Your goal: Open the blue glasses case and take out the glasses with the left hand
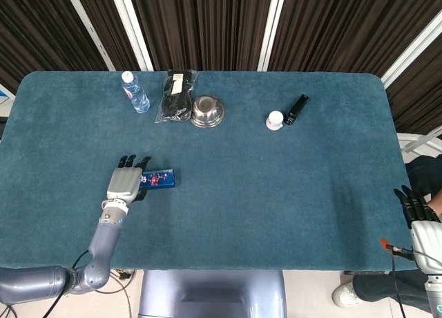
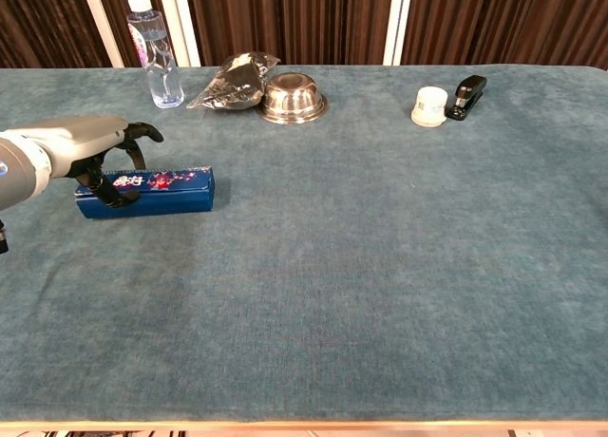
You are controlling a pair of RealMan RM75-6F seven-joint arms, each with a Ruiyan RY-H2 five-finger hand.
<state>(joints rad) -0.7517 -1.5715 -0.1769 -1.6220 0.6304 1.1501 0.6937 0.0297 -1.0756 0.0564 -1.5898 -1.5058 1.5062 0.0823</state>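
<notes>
Right hand (image 1: 418, 218) sits off the table's (image 1: 276, 193) near right corner, well away from the glasses case, fingers straight and a little apart, holding nothing. Left hand (image 1: 124, 181) is over the left end of the glasses case (image 1: 158, 179), palm down, dark fingers (image 2: 131, 142) curled around that end; from the chest view the fingers (image 2: 98, 183) hook over the case's top and front face, so it looks clamped on the case. Glasses case (image 2: 152, 192) is blue with a flower print on the lid, lid closed, lying flat lengthwise on the near left part of the table. Farther back from the case: water bottle (image 1: 135, 92) upright, then to its right a black bag (image 1: 176, 95) in clear wrap, touching or nearly touching a metal bowl (image 1: 207, 111). Well right of the case at the same far depth, a small white jar (image 1: 275, 120) just beside a black stapler (image 1: 298, 108). Dark curtains (image 1: 207, 21) behind the table.
</notes>
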